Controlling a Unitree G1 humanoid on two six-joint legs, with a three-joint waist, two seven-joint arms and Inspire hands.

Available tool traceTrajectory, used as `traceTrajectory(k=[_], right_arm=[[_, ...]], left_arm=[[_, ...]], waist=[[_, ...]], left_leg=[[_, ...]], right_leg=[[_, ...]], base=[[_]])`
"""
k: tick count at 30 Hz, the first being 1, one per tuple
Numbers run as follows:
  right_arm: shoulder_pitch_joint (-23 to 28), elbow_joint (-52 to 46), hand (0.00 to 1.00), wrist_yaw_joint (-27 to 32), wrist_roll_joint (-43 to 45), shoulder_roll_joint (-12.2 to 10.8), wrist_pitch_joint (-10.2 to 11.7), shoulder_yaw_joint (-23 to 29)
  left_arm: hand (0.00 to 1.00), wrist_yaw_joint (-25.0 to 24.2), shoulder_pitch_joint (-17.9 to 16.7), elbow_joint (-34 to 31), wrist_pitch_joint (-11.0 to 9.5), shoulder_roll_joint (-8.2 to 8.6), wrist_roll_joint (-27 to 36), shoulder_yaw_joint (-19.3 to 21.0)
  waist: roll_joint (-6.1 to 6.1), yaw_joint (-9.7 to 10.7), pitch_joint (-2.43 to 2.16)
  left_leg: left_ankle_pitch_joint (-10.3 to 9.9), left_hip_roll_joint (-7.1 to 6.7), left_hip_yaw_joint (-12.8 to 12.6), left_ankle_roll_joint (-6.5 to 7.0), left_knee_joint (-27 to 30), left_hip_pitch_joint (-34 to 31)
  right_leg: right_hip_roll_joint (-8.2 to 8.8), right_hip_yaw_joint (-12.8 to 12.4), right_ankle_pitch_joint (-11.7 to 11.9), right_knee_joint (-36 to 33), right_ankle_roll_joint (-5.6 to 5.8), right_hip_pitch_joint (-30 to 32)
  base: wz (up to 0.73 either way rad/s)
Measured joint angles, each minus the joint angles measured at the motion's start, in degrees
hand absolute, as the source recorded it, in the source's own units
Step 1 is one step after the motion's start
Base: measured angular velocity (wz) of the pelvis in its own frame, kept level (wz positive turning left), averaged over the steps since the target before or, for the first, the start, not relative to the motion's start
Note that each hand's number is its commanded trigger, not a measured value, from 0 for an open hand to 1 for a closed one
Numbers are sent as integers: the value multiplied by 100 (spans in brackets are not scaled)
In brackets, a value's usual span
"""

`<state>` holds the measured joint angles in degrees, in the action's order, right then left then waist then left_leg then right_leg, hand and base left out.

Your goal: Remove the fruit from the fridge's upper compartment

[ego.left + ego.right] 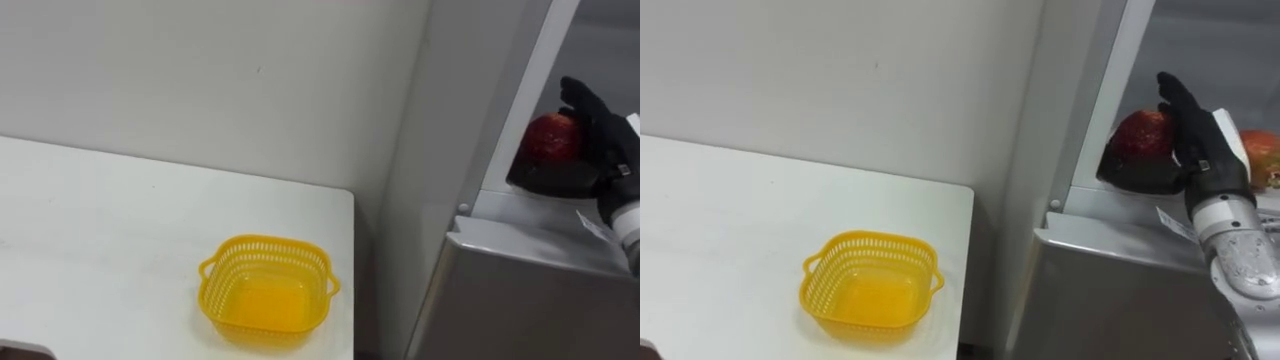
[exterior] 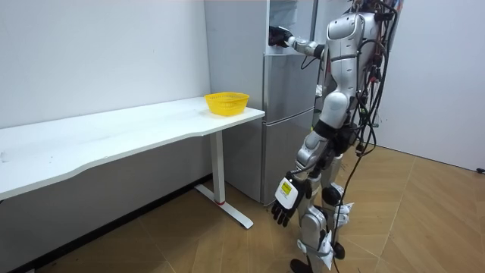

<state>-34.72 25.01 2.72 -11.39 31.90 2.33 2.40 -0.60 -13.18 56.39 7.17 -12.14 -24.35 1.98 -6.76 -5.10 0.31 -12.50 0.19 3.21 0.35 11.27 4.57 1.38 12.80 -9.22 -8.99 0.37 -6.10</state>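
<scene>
— Where is the robot?

— It stands at the tall grey fridge (image 2: 284, 114), right next to the long white table (image 2: 114, 136). A yellow basket (image 1: 869, 283) sits on the table's end by the fridge.

— Which hand is closer to the fruit?

— The right hand (image 1: 1200, 150). It is up in the top part of the fridge. The left hand (image 2: 286, 199) hangs low by the leg with loose fingers, far away.

— And the fruit?

— The red fruit (image 1: 1138, 135) is in the top part too, touching the right hand on its left side. It is round, so it has no long side. The fingers stand up against it, and something dark lies under it, maybe the thumb. I can't tell if the hand has squeezed it.
</scene>
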Motion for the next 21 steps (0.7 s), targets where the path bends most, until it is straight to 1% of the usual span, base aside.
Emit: traceTrajectory(k=[1, 5, 6, 9, 15, 21], right_arm=[[-18, 28, 100, -12, -5, 1, 0, -4], [-209, 290, 100, -58, -42, 12, -9, -103], [-266, 358, 100, -91, -52, 18, -43, -115], [-290, 417, 100, -97, -54, 23, -81, -115], [-290, 386, 100, -125, -74, 23, -143, -114], [-290, 307, 100, -118, 55, 28, -188, -115]], left_arm=[[0, 0, 1, 0, 1, 0, 0, 0], [0, 0, 19, -1, 6, -1, 2, 2], [0, 0, 26, -3, 8, -1, 2, 2], [0, 0, 33, -4, 16, 0, 0, 1], [0, 1, 35, -4, 121, -2, 1, -1], [0, 0, 36, -13, 123, 1, 1, -6]], waist=[[-1, 0, -1], [-2, 8, -2], [-3, 10, -2], [-6, -4, -5], [-24, 9, -17], [-39, 10, -36]], left_leg=[[0, 0, -1, 0, 2, 0], [0, 1, -3, 0, 6, 4], [0, 3, -2, 0, 6, 5], [1, 9, 0, -1, 5, 11], [1, 9, -2, -1, 7, 4], [1, 9, -10, -1, 6, 6]], right_leg=[[0, -1, 0, 0, -1, 0], [2, -4, 2, -19, -4, 2], [0, -5, 3, -26, -5, 5], [-1, -2, 3, -65, -5, 16], [-2, 1, 3, -66, -5, 30], [-2, -2, 3, -66, -5, 35]], base=[[0], [0], [0], [0], [0], [0]])
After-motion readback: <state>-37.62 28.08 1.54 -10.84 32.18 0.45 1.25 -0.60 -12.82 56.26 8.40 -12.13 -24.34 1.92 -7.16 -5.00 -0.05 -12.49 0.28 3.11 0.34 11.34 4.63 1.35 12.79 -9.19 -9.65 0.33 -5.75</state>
